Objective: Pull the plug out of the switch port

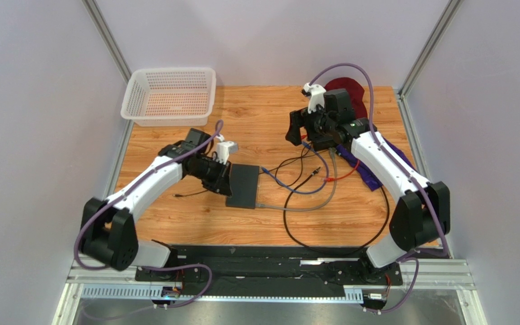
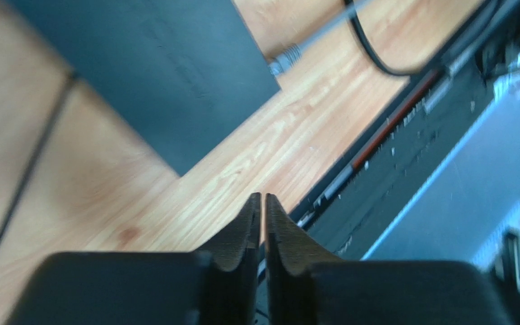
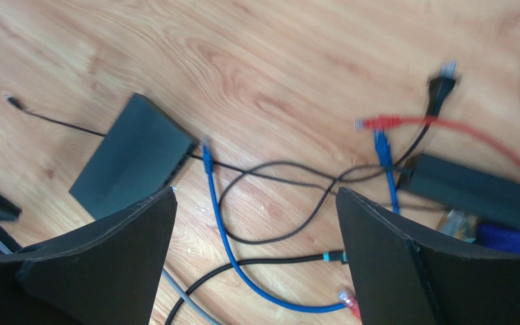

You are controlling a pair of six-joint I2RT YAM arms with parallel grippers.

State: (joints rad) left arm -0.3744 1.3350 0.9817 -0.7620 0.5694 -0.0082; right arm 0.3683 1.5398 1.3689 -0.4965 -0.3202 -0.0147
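The switch (image 1: 244,186) is a flat dark grey box lying mid-table; it also shows in the left wrist view (image 2: 161,74) and the right wrist view (image 3: 134,159). A grey plug (image 2: 283,62) sits against its port edge, its grey cable (image 1: 310,206) running right. A blue plug (image 3: 206,154) lies close to the same edge; I cannot tell if it is seated. My left gripper (image 1: 223,181) is shut and empty beside the switch's left side (image 2: 263,200). My right gripper (image 1: 298,132) is open and empty, held high over the cables (image 3: 256,196).
A black power brick (image 3: 473,189) lies right of the cables with red (image 3: 385,123) and blue plugs by it. Black cable loops (image 1: 337,223) cover the table's right half. A white basket (image 1: 170,95) stands back left. Purple cloth (image 1: 378,172) and a dark red object (image 1: 351,91) lie back right.
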